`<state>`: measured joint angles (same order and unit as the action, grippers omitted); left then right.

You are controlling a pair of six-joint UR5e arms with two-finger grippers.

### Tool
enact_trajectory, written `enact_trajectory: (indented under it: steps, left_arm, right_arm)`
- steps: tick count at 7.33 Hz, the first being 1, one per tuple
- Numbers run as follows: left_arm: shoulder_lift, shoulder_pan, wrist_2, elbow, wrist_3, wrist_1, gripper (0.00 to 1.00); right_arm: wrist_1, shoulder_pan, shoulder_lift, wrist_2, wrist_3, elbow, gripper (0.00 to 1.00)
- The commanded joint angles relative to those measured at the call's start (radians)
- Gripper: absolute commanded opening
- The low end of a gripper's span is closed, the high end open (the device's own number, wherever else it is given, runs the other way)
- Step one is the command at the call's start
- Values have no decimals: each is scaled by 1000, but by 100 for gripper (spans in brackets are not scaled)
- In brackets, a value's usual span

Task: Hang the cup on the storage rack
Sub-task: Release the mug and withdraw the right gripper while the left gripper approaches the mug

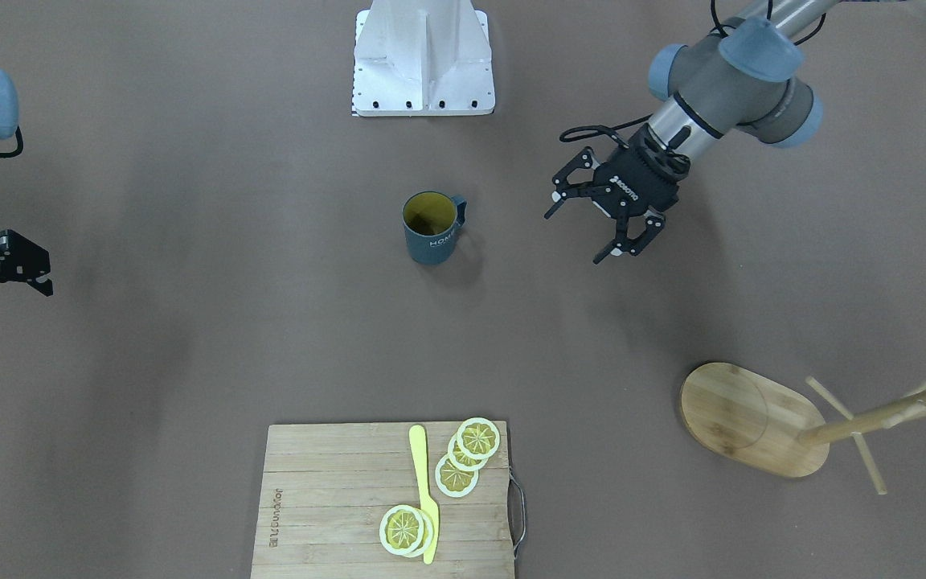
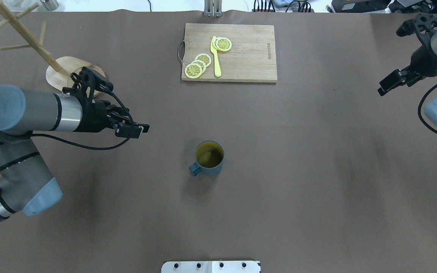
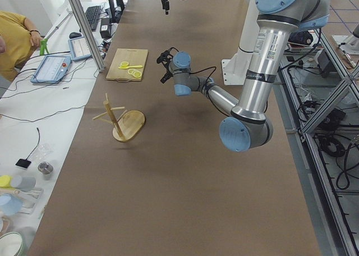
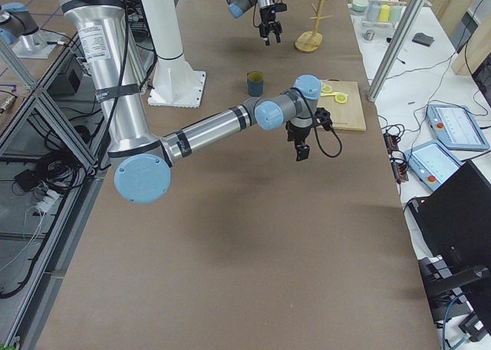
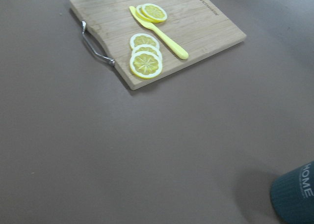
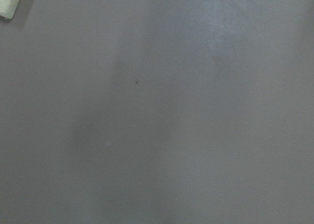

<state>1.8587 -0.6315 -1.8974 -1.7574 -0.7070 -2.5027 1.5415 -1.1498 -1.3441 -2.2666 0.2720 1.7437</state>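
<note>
The dark teal cup (image 1: 431,229) with a yellow inside stands upright mid-table, its handle toward my left arm's side; it also shows in the overhead view (image 2: 209,158) and at the lower right edge of the left wrist view (image 5: 294,194). The bamboo storage rack (image 1: 752,418) stands at the far left corner (image 2: 70,74), its pegs bare. My left gripper (image 1: 575,237) is open and empty, hovering between cup and rack, well clear of both (image 2: 140,131). My right gripper (image 1: 6,303) is open and empty, far off at the table's right side (image 2: 383,89).
A wooden cutting board (image 2: 241,53) with lemon slices (image 2: 199,64) and a yellow knife (image 2: 216,57) lies at the far middle edge. The robot's white base plate (image 1: 423,96) is on the near side. An operator (image 3: 17,42) sits beyond the far side.
</note>
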Motion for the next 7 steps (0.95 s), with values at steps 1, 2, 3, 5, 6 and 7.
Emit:
enact_trajectory:
  steps: [1,2,3,5,6,7]
  left_arm:
    - [11,242,313,-19,21,-2,96]
    - [10,289,395,-34,29,-4,96]
    - [7,318,400,-48,27,-5,96]
    - [-4,434,584,-36,27,-65,96]
    - [5,491,674,-18,29,-67,96]
    - [10,492,678,-17,76,-68,96]
  right_arm:
    - [0,-25,-6,7,-7,-22,100]
    - [0,-39,-6,6,-8,-21,100]
    - [0,-54,-6,4,-13,-18,100]
    - [0,-57,-4,6,-17,-16,100]
    - [0,-57,-6,6,-17,-22,100]
    - [0,-57,-6,6,-19,-23,100]
